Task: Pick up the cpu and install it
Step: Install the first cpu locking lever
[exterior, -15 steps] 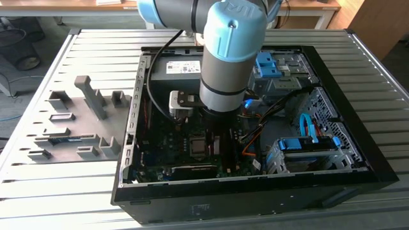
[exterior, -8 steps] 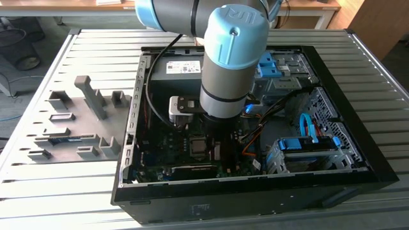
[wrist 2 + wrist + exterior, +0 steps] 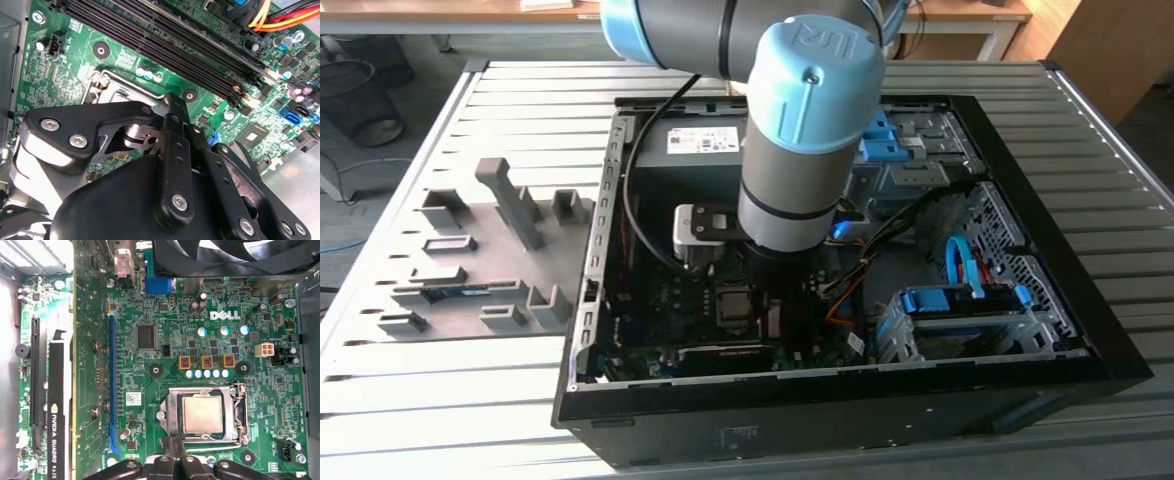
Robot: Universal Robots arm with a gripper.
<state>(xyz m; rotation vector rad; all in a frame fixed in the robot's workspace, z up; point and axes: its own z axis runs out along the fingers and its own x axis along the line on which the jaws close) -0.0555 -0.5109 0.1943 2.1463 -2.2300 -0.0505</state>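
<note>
The cpu (image 3: 202, 414), a small square chip with a pale silvery top, lies flat in the motherboard socket (image 3: 172, 412), with the socket's metal frame around it. My gripper (image 3: 175, 452) hovers just off the socket's edge, shut with nothing held and apart from the cpu. In the second wrist view the gripper (image 3: 172, 102) points down at the socket frame (image 3: 112, 90), and its black linkages hide the chip. In the exterior view the arm (image 3: 787, 190) reaches down into the open computer case, right beside the socket (image 3: 734, 303).
The black case wall (image 3: 854, 400) rings the green motherboard (image 3: 165, 310). Black memory slots (image 3: 165, 40), a graphics card (image 3: 55, 405), a blue slot (image 3: 111, 385) and orange cables (image 3: 270, 17) lie near the socket. A grey fixture tray (image 3: 467, 260) sits at the exterior view's left.
</note>
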